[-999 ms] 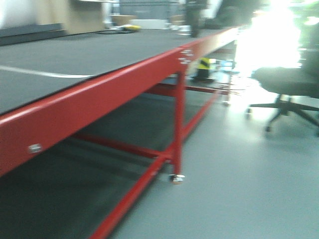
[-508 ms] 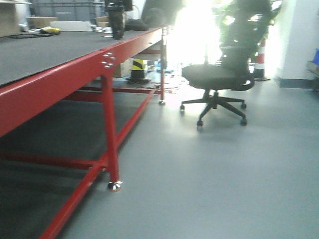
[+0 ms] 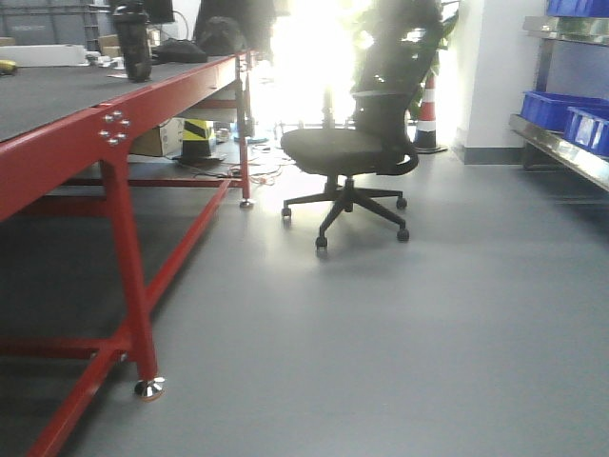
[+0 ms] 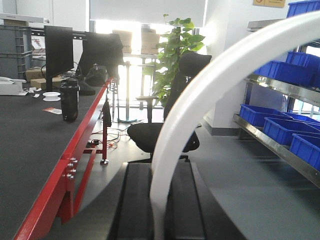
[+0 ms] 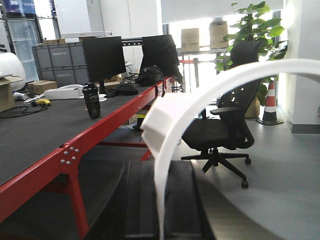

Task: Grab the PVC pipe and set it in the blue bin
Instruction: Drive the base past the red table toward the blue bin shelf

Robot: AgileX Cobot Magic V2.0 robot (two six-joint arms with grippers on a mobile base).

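- step in hand, as i judge it: the pick is done and this is the carry to the bin.
- the left gripper (image 4: 159,169) shows two dark fingers (image 4: 135,205) at the bottom centre of its wrist view. they are drawn in narrow on the pvc pipe (image 4: 210,85), which rises between them and arcs to the upper right of the frame.
- the right gripper (image 5: 160,169) looks the same: its fingers (image 5: 137,205) are closed on a white curved pipe (image 5: 200,100) with a thicker collar at the centre left of the arc. i cannot tell whether both views show one pipe or two.
- blue bins (image 3: 542,107) sit on a metal shelf (image 3: 561,152) at the right edge of the front view. in the left wrist view they fill the right side (image 4: 280,131), well apart from the pipe.
- a red table (image 3: 57,157) runs down the left of the front view, and an office chair (image 3: 347,152) stands in the upper centre on open floor.
- next move, as a judgement: close in on the shelf at the right while staying clear of the chair. bring the pipe over one bin's open top, then spread the fingers. the long arc could catch the shelf edge.
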